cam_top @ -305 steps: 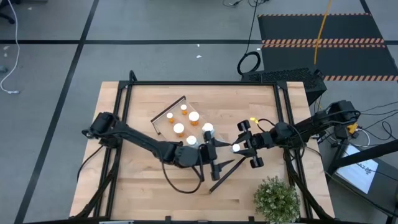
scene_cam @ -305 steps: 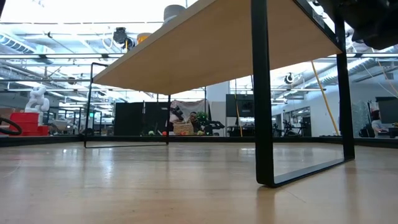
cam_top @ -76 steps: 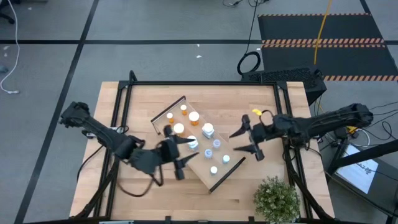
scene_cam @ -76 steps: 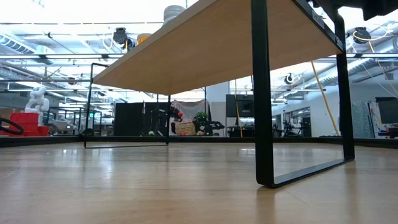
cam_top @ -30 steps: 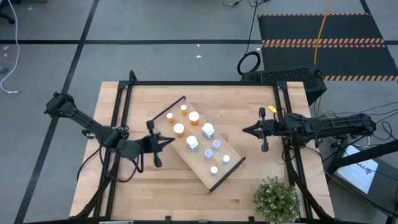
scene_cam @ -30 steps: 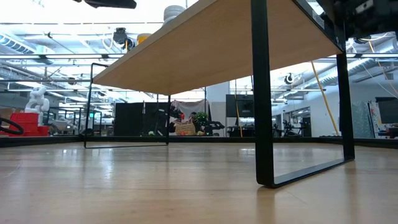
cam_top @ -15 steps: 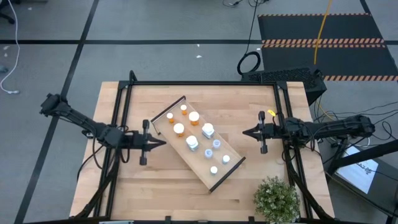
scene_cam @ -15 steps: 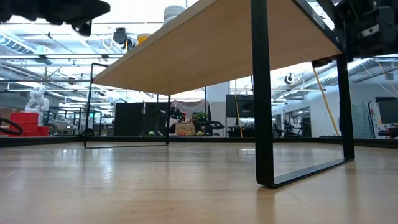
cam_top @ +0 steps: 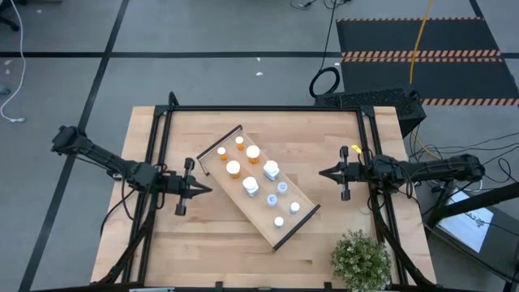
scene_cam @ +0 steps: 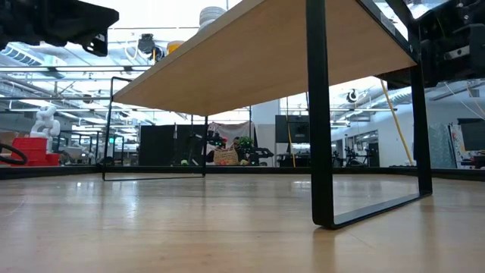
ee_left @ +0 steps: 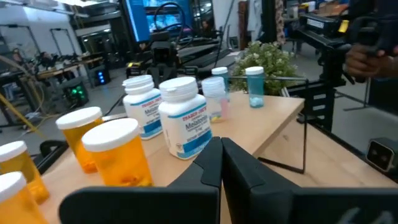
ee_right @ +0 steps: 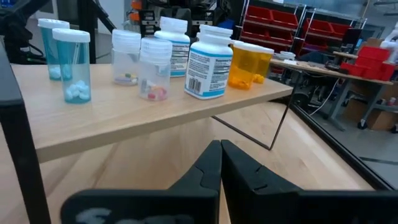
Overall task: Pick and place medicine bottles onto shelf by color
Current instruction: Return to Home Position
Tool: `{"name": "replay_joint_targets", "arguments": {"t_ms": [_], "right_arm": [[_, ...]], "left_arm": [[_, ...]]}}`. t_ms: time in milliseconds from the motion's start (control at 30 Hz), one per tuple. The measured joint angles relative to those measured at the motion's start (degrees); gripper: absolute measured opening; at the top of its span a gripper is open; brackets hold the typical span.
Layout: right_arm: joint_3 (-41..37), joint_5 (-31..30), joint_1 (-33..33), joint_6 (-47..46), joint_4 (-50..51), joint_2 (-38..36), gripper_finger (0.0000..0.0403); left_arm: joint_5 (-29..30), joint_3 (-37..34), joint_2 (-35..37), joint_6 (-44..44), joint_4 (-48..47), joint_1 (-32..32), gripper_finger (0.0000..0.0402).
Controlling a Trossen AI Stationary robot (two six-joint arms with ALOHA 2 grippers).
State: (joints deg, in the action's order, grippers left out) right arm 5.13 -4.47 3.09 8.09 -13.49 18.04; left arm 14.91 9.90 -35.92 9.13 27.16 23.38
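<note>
Starting at the left edge of the table [cam_top: 324, 130], the left gripper [cam_top: 208, 191] sits over the wood with its tips pointing at the shelf [cam_top: 259, 212], near the shelf's long side but not touching it. Its jaws are pressed together and hold nothing. The shelf lies diagonally across the middle of the table, one end toward the far left corner and the other toward the near right corner. All bottles stand upright on it. Four orange bottles [cam_top: 233, 168] occupy the far-left end. Two white-labelled bottles [cam_top: 270, 169] stand at mid-length, just beside the orange group. Two small clear bottles [cam_top: 278, 221] and two teal ones fill the near-right end, each apart from the next. The right gripper [cam_top: 322, 173] is near the right edge of the table, pointing at the shelf and well apart from it. Its jaws are pressed together and empty. A plant [cam_top: 359, 259] stands at the near right corner.
</note>
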Motion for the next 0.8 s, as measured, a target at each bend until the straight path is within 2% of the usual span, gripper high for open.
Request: {"name": "replay_joint_targets", "arguments": {"t_ms": [100, 300, 433, 667, 800], "right_arm": [[-1.0, 0.1, 0.0, 0.0, 0.0, -1.2, 0.0000], [-2.7, 0.2, 0.0, -0.5, 0.1, -3.8, 0.0000], [-2.9, 0.2, 0.0, -0.5, 0.6, -4.8, 0.0000], [-3.0, 0.2, 0.0, -1.4, 3.4, -7.3, 0.0000], [-3.0, 0.2, 0.0, -1.2, 3.8, -9.6, 0.0000]], "left_arm": [[-2.3, -0.4, 0.0, 0.9, 0.1, -0.7, 0.0004], [-2.5, -2.7, 0.9, 1.0, 0.1, -3.0, 0.0003], [-2.7, -4.9, 4.0, 1.1, 0.2, -5.2, 0.0008], [-6.9, -8.9, 10.9, 0.9, 0.6, -7.8, 0.0005], [-7.0, -9.4, 13.9, -0.1, -2.1, -8.7, 0.0007]]}}
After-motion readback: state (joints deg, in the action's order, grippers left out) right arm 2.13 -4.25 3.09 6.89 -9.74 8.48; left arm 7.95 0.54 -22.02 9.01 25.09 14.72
